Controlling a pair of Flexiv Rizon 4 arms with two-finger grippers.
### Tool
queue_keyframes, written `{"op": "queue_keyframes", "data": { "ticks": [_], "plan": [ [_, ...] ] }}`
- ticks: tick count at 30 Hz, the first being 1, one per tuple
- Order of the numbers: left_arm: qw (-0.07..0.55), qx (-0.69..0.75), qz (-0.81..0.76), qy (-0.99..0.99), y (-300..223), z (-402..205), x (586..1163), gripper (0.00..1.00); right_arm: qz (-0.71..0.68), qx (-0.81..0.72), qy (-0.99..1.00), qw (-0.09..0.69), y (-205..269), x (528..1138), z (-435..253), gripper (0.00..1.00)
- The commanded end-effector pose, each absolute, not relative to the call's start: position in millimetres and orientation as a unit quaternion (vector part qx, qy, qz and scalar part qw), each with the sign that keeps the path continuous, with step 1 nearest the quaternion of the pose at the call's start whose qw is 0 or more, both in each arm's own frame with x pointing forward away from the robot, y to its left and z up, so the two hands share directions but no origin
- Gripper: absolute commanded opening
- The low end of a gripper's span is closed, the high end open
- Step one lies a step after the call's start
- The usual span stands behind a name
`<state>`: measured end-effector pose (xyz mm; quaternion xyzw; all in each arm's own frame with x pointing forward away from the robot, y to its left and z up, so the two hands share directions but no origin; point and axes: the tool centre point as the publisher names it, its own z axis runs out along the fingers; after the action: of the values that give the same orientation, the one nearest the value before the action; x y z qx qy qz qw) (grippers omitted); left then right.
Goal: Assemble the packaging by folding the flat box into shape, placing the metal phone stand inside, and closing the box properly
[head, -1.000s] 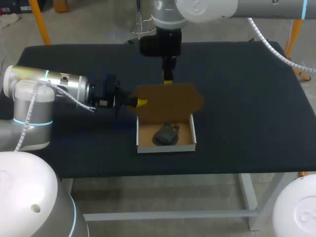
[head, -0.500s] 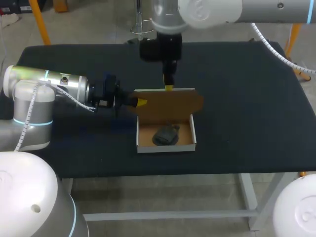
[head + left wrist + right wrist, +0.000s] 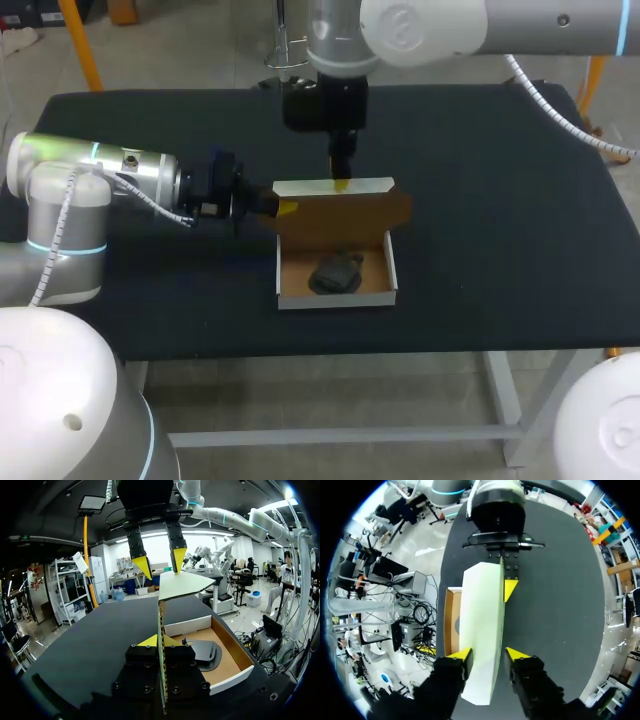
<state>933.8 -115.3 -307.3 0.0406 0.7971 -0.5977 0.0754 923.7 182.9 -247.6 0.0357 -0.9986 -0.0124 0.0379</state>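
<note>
Box (image 3: 337,301) first: it sits near the middle of the black table (image 3: 500,230), open on top, with white walls and a brown inside. The dark phone stand (image 3: 335,273) lies on its floor, so putting it in looks done. What is left is to shut the box. The brown lid (image 3: 345,212) stands up along the back wall. The white flap (image 3: 335,186) at its top edge is bent over toward the open box.

The left gripper (image 3: 161,641) comes in from the side and pinches the lid's side edge. Its two fingers are close together with the thin card held between them. The right gripper (image 3: 489,654) hangs over the top of the lid, pointing down. Its fingers are apart, one on each side of the fold. One yellow tip seems to rest on the flap, so it looks like a push, not a pinch.

To do this step well, I think the right gripper should push the lid forward and down slowly. The flap should stay bent so it can slip inside the front wall. The left gripper should let go in time, or it will be in the lid's way. The stand sits low, so it should not block the lid. Pushing too hard could slide the box or crush the card.
</note>
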Motion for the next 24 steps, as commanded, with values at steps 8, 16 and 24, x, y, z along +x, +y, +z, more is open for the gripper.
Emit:
{"op": "queue_keyframes", "data": {
  "ticks": [8, 16, 24],
  "plan": [
    [0.075, 0.042, -0.599, 0.796, -114.8, -310.7, 935.0, 0.0, -0.007, 0.04, -0.998, 0.054, 189.1, 930.4, -256.9, 0.48],
    [0.075, 0.042, -0.599, 0.796, -114.8, -310.7, 935.0, 0.0, -0.002, 0.039, -0.997, 0.071, 191.1, 934.5, -266.1, 0.46],
    [0.075, 0.042, -0.599, 0.796, -114.8, -310.7, 935.0, 0.0, 0.005, 0.037, -0.995, 0.091, 190.8, 936.3, -273.4, 0.29]
  ]
}}
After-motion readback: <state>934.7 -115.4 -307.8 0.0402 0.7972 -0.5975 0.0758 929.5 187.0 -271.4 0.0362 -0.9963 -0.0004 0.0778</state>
